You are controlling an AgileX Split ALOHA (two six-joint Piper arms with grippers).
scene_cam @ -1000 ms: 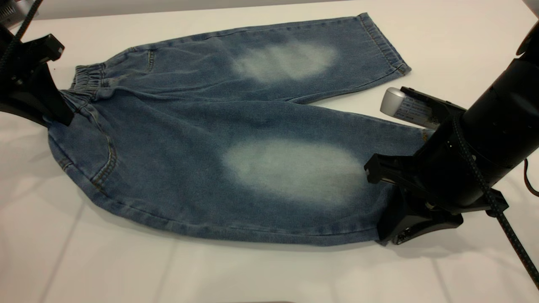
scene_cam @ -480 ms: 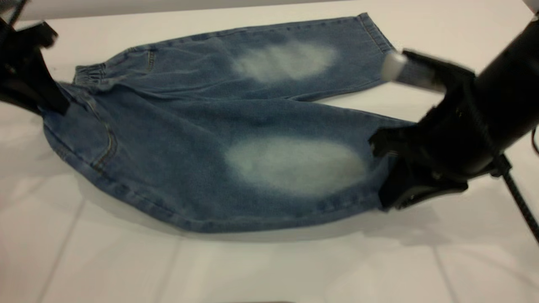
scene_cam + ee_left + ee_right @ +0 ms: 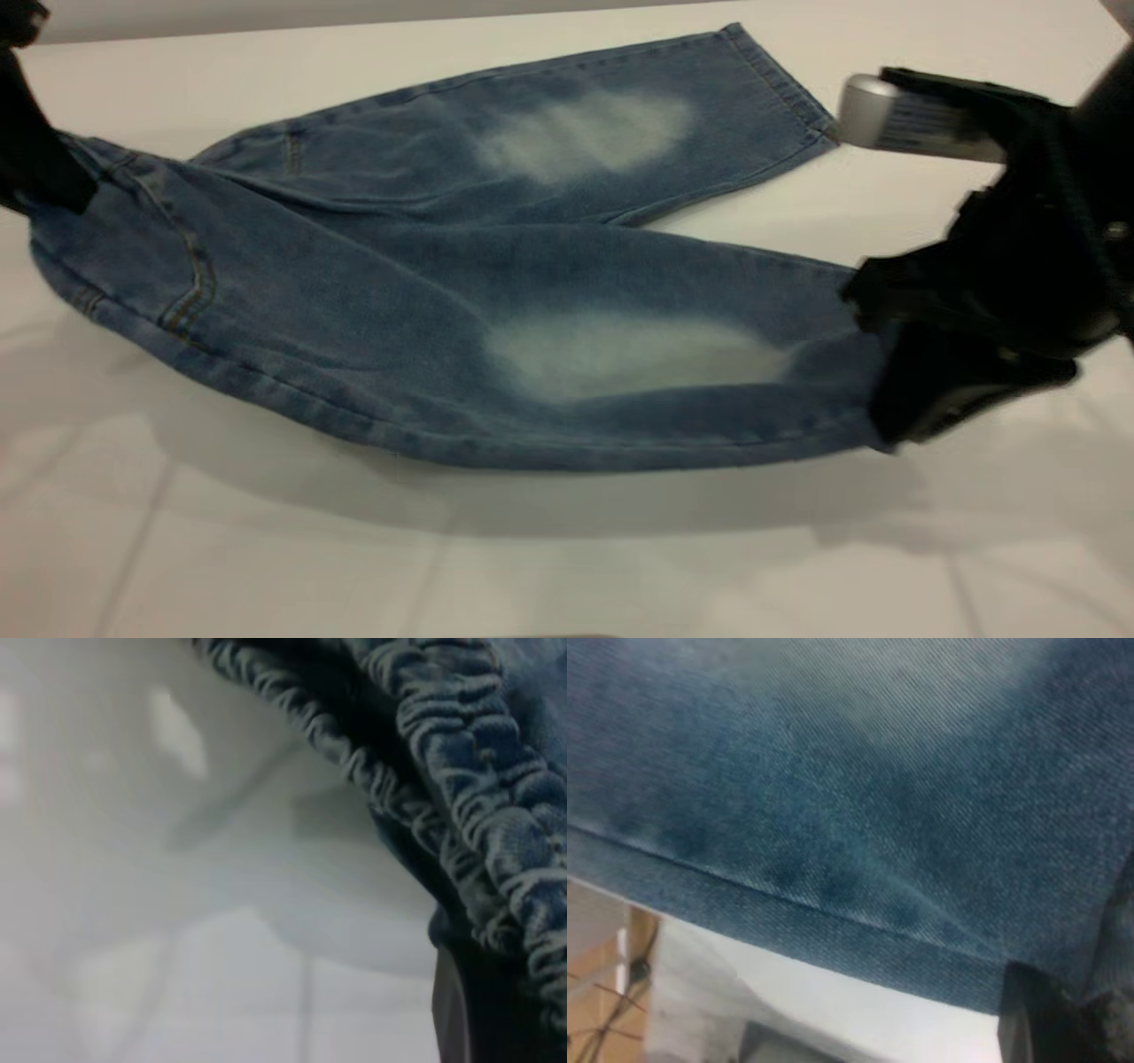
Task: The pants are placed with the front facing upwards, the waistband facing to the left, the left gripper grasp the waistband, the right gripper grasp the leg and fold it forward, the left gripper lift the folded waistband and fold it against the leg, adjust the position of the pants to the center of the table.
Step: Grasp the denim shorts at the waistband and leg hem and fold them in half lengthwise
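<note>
Both arms have risen since the earlier frame, hoisting the near leg of the pants off the worktop. From outside, the left gripper clamps the waistband corner and the right gripper clamps the leg's hem. At the left wrist, the waistband hangs ruffled. At the right wrist, denim drapes taut; uneven lifting could tug the hem free.

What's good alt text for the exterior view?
Blue denim pants hang lifted between two grippers: the left gripper holds the waistband end, the right gripper the near leg's hem. The far leg lies on the white table.
</note>
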